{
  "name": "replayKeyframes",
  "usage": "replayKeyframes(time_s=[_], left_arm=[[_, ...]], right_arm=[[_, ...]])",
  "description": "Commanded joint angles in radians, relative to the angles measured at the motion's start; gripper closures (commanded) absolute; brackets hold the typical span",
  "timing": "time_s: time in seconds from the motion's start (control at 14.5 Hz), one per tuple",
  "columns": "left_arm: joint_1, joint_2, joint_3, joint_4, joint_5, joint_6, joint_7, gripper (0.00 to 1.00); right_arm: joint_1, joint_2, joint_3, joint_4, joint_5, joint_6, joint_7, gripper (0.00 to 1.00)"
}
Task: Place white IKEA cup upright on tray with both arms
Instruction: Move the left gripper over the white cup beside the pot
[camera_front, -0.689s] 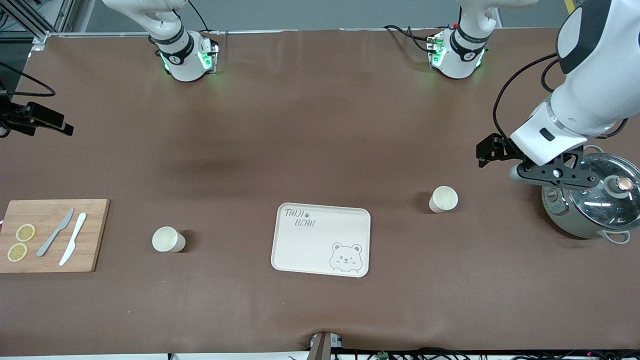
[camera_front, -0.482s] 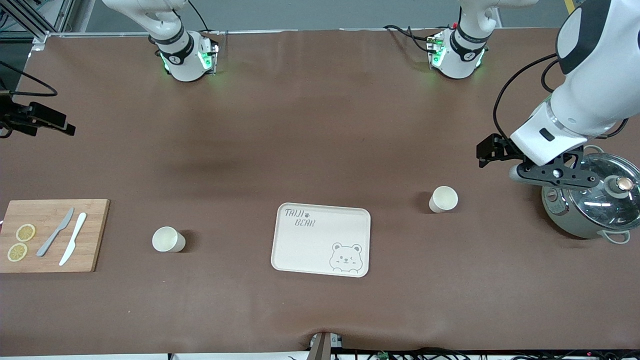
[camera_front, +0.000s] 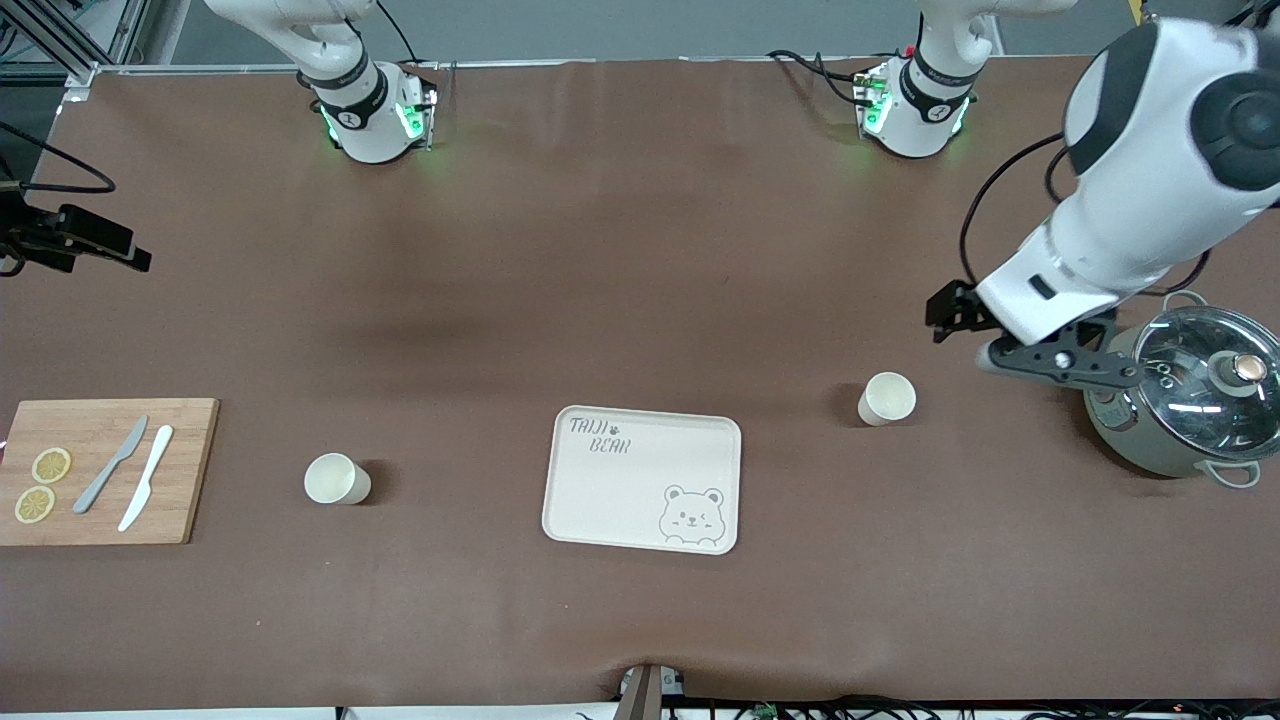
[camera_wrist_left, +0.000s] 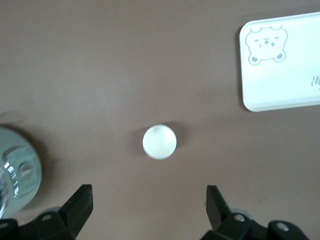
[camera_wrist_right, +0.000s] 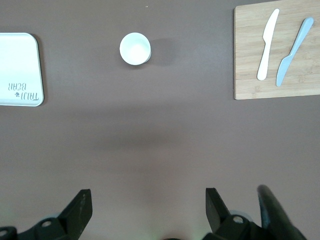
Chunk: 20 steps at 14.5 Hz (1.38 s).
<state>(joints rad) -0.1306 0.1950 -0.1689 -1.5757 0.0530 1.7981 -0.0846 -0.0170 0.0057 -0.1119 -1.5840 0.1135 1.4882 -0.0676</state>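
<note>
Jaws apart on left gripper (camera_front: 1040, 362) and right gripper (camera_wrist_right: 145, 212); left, high above the table, is too far from the cup (camera_front: 886, 398) to tip it.

The tray (camera_front: 641, 479) is lying mid-table, near the front camera. One cup (camera_front: 886, 398) is standing upright toward the left arm's end, slightly farther from the camera than the tray. A second cup (camera_front: 336, 478) is standing upright toward the right arm's end, between the tray and the board (camera_front: 105, 470). Two knives (camera_front: 132, 476) and two lemon slices (camera_front: 42, 483) are lying on the board. A lidded pot (camera_front: 1186, 402) is sitting at the left arm's end. The left gripper (camera_wrist_left: 149, 210) is hanging over the table between cup and pot.
</note>
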Motion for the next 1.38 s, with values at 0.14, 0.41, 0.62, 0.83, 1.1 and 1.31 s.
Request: replayKeyframes(time_s=[0.14,0.41,0.62,0.83,1.1,1.31], left_arm=[[0.016,-0.125,-0.012,-0.398,0.002,0.312,-0.023,0.00],[0.022,-0.124,-0.012,-0.506,-0.004,0.411,-0.021,0.00],[0.029,-0.134,-0.012,-0.575,-0.004,0.478,-0.012,0.00],[0.060,-0.131,-0.012,-0.668,-0.004,0.619,0.006,0.00],[0.085,-0.088,-0.012,-0.704,-0.004,0.702,0.042,0.00],[0.094,-0.051,-0.012,-0.728,-0.004,0.777,0.066,0.00]], right_arm=[[0.009,-0.010,0.006,-0.016,0.014,0.018,0.009,0.00],[0.015,-0.009,0.006,-0.016,0.012,0.018,0.009,0.00],[0.015,-0.007,0.004,-0.016,0.009,0.014,0.008,0.00],[0.017,0.000,0.004,-0.016,0.000,0.003,0.005,0.00],[0.022,-0.003,0.004,-0.013,0.002,0.012,0.006,0.00],[-0.007,-0.004,0.000,-0.011,0.003,-0.003,0.006,0.00]])
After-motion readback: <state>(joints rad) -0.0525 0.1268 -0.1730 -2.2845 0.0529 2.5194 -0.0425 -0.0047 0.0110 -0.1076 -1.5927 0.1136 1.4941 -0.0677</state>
